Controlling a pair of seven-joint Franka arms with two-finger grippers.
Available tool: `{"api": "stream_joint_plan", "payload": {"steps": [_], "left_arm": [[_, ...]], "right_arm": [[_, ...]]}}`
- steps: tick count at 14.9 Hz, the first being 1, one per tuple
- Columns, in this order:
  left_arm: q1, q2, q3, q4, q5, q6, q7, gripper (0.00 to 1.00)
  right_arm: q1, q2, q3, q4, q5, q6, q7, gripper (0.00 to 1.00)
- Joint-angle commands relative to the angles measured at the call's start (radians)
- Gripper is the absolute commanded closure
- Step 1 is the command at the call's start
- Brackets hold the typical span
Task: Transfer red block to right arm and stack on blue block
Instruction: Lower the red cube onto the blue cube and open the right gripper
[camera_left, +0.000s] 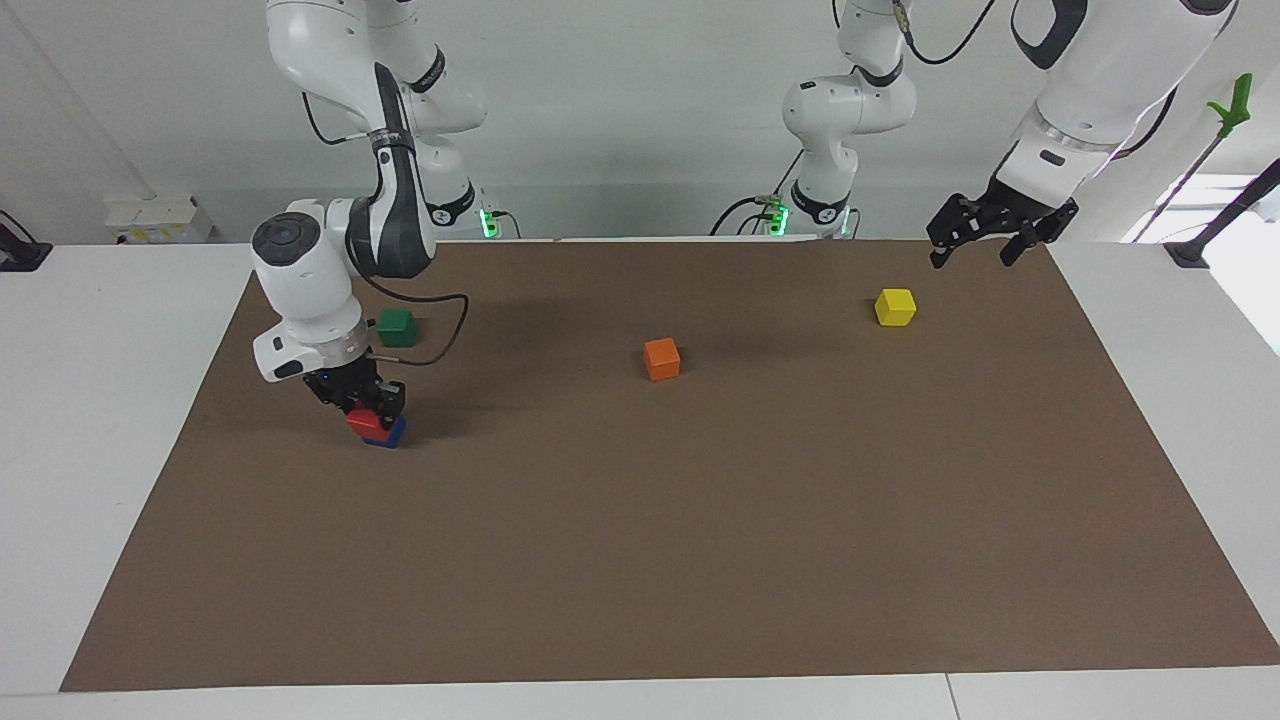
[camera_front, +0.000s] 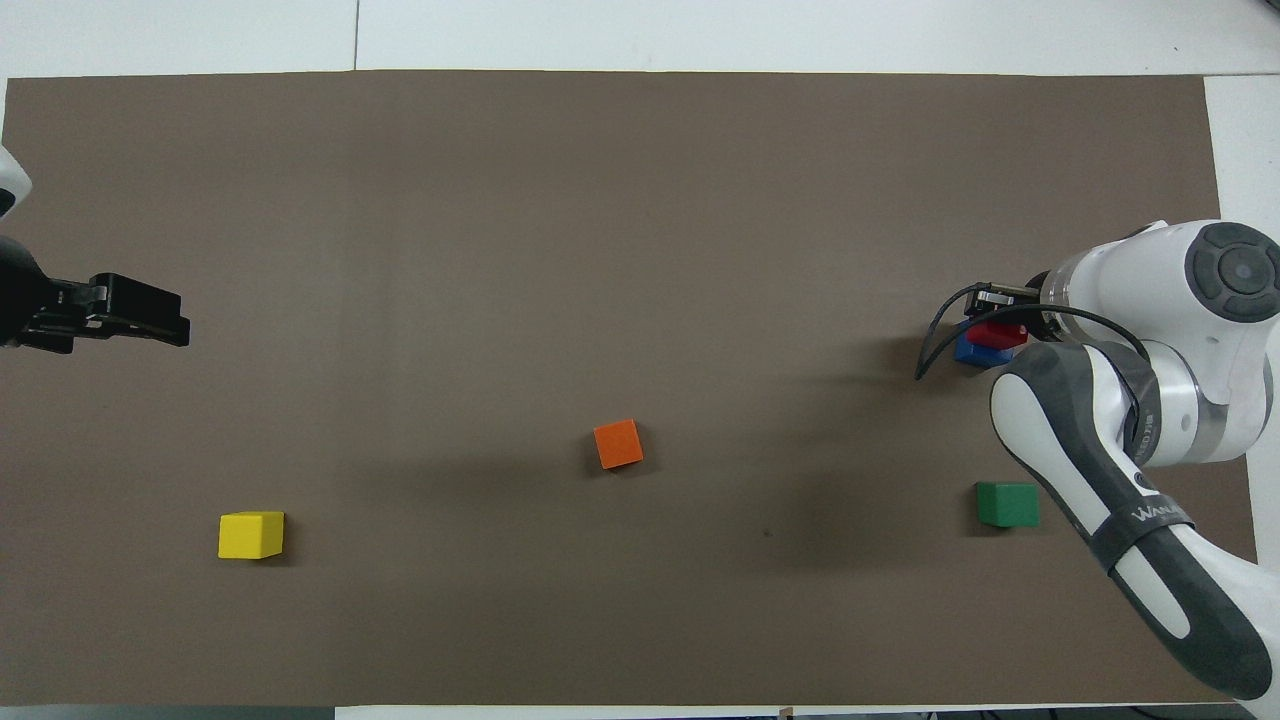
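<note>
Five cubes lie on the mat (camera_left: 700, 560) — one each of red, blue, green (camera_left: 397, 327), orange (camera_left: 661, 359) and yellow (camera_left: 895, 307). The red block (camera_left: 362, 421) sits on the blue block (camera_left: 388, 434), slightly askew, toward the right arm's end, with the right gripper (camera_left: 365, 402) clamped on it. The left gripper (camera_left: 985, 235), fingers spread, waits above the mat's edge near yellow.

We saw a white surface (camera_left: 120, 450) under a brown mat (camera_left: 640, 560). On the mat lay a blue block (camera_left: 390, 436), green block (camera_left: 397, 327), orange block (camera_left: 662, 359) mid-mat, and yellow block (camera_left: 895, 307) toward the left arm's end.
</note>
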Motion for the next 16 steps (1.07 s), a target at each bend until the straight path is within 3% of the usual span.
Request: {"api": "stream_joint_plan", "payload": {"steps": [1,8,13,16], "left_arm": [[0.009,-0.015,0.001,-0.013,-0.014,0.015,0.015,0.0],[0.009,-0.014,0.0,-0.008,-0.015,0.016,0.015,0.0],[0.009,-0.012,0.0,-0.002,-0.015,0.006,0.013,0.0],[0.01,-0.018,0.0,-0.001,-0.015,-0.005,0.015,0.0]], "right_arm": [[-0.004,-0.028,0.004,-0.032,0.023,0.025,0.015,0.0],[-0.004,-0.043,0.004,-0.006,0.022,-0.017,0.008,0.0],[-0.039,-0.086,-0.003,0.228,0.01,-0.336,-0.093,0.0],[-0.042,-0.166,-0.005,0.287,0.002,-0.496,-0.169,0.0]]}}
